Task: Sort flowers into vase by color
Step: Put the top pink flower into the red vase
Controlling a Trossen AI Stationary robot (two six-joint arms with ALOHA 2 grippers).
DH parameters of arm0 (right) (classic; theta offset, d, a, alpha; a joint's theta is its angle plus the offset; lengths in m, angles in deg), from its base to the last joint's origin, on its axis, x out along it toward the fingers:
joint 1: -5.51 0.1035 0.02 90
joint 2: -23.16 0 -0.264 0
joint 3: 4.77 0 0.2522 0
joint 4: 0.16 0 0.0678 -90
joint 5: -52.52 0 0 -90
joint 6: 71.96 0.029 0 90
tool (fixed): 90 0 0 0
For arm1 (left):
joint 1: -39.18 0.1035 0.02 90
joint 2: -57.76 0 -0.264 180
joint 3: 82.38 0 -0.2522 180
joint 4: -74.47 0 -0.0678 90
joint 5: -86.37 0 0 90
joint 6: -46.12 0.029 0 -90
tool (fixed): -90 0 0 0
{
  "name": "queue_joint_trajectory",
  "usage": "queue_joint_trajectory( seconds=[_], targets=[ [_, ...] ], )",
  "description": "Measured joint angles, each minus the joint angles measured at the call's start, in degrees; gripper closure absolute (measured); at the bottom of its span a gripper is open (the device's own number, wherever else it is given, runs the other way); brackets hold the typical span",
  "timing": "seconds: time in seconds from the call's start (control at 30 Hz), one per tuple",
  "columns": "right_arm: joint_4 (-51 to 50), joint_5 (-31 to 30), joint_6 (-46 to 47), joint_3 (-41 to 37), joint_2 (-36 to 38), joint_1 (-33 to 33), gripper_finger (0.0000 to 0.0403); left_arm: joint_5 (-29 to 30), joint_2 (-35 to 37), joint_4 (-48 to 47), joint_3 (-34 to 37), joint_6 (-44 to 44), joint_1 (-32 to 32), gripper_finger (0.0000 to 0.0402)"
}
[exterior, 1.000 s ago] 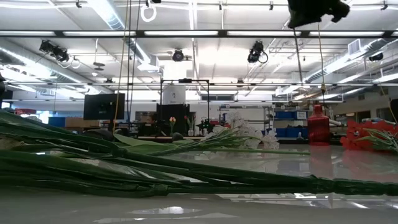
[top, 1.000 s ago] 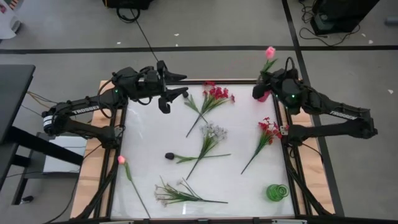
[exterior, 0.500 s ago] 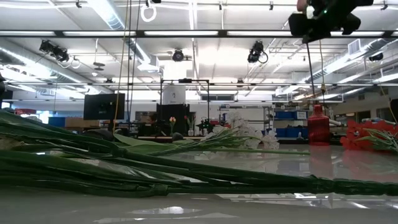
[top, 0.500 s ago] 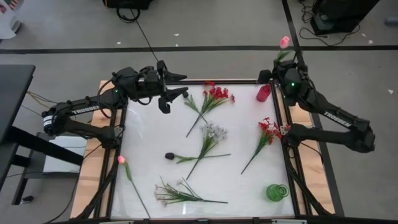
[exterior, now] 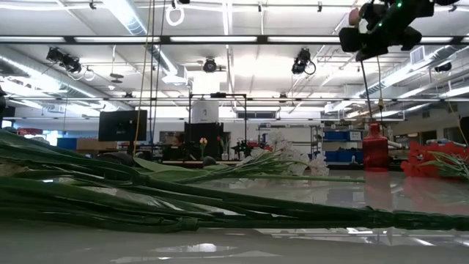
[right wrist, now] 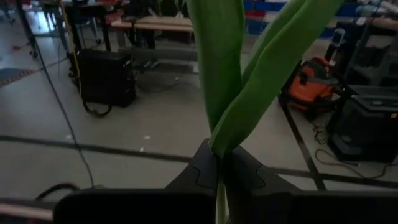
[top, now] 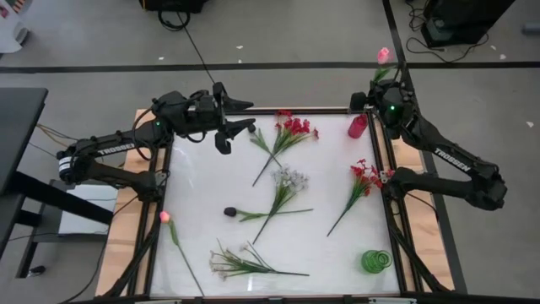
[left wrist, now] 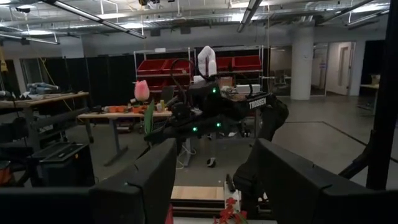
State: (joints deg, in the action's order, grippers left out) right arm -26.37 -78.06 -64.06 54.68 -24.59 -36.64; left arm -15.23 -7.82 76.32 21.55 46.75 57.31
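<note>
My right gripper (top: 377,87) is raised over the table's far right corner, shut on a pink-budded flower whose bud (top: 384,56) stands beyond the far edge. A red-pink vase (top: 358,126) stands just below it, and a green vase (top: 376,261) sits near the right near corner. On the table lie two red sprays (top: 291,131) (top: 363,177), two white sprays (top: 287,181) (top: 240,263), a dark bud (top: 230,211) and another pink bud (top: 165,217). My left gripper (top: 247,116) hovers open at the far left. My right gripper pinches the pink flower's green stem (right wrist: 219,193) just below its two long leaves (right wrist: 224,68), between the two fingers. The flower is lifted clear. Its bud (left wrist: 142,90) stands above the gripper, and the thin stem (exterior: 364,88) hangs down below it, close to upright.
The red vase (exterior: 374,147) stands on the table to the right of the hanging stem in the low view. Green stems (exterior: 183,205) lie close in front of the low camera. The wooden table frame (top: 126,253) borders the white surface. My left gripper (left wrist: 214,180) faces the right arm.
My right gripper has sunk a little and moved from over the red-pink vase toward the far right, beyond the table's far edge, carrying the pink flower with it. The bud has shifted farther out and the stem has swung nearer to upright. My left arm has kept still.
</note>
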Motion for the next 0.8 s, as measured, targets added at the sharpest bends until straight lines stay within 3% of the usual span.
queue_joint_trajectory(
  seconds=[0.37, 0.8],
  targets=[
    [8.2, 0.2, 3.1, -11.0, 1.2, 0.0, 0.0384, 0.0, 0.0, 0.0, 0.0, 0.0, 0.0, 0.0177],
    [7.7, 4.4, 9.5, -17.4, 1.2, -2.2, 0.0367, 0.0, 0.0, 0.0, 0.0, 0.0, 0.0, 0.0177]
  ],
)
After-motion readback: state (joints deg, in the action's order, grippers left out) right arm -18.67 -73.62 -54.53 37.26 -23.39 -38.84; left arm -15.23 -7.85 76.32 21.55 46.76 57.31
